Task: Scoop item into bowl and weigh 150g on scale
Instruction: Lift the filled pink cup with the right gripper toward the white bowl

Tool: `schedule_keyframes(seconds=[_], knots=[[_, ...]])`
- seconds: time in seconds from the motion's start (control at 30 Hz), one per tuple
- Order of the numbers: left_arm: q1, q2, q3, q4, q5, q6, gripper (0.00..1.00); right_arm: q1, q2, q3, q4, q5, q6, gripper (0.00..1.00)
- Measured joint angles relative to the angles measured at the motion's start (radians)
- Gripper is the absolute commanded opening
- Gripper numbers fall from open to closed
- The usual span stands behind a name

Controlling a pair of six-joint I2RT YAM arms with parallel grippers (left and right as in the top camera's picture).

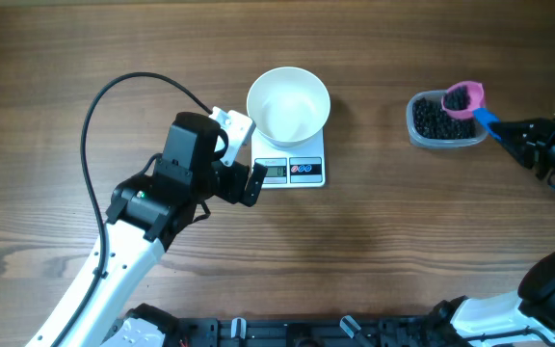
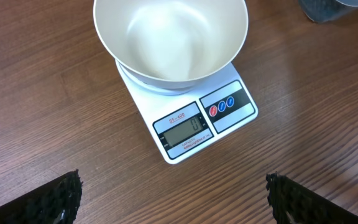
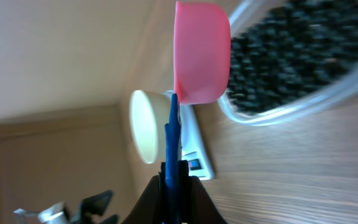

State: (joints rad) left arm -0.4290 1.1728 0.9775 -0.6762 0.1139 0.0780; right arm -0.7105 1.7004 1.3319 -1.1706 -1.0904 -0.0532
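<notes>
The white bowl (image 1: 288,108) stands on the scale (image 1: 295,171), near the middle of the bench (image 1: 114,48). It covers the back part of the scale, and the front part with the display and the three small buttons stays free. The inside of the bowl is clean white; no beads lie in it. In the left wrist view the display shows one digit that looks like a zero.

The left pincer (image 1: 245,154) is just beside the left edge of the scale. Its two fingers stand wide apart and hold nothing.

The black beads (image 1: 434,118) lie in a clear plastic tub (image 1: 441,127), to the right of the scale and well apart from it. A pink scoop (image 1: 462,98) is at the right back corner of this tub, with dark beads inside it. The right pincer (image 1: 514,130) is closed on the blue handle (image 1: 488,120) of the scoop. In the right wrist view the handle goes straight between the two fingers, and the pink cup hangs partly above the beads in the tub.
</notes>
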Motion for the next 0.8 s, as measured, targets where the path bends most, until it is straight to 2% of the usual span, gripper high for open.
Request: schedule_keyframes(seconds=[0.37,0.6,0.8], knots=[[0.0,0.0,0.0,0.0,0.0,0.0,1.0,0.056,0.0,0.0,0.0,-0.169,0.0,0.04],[0.0,0.0,0.0,0.0,0.0,0.0,1.0,0.206,0.0,0.0,0.034,-0.225,0.008,0.04],[0.0,0.0,0.0,0.0,0.0,0.0,1.0,0.36,0.0,-0.002,0.199,-0.243,0.11,0.04]])
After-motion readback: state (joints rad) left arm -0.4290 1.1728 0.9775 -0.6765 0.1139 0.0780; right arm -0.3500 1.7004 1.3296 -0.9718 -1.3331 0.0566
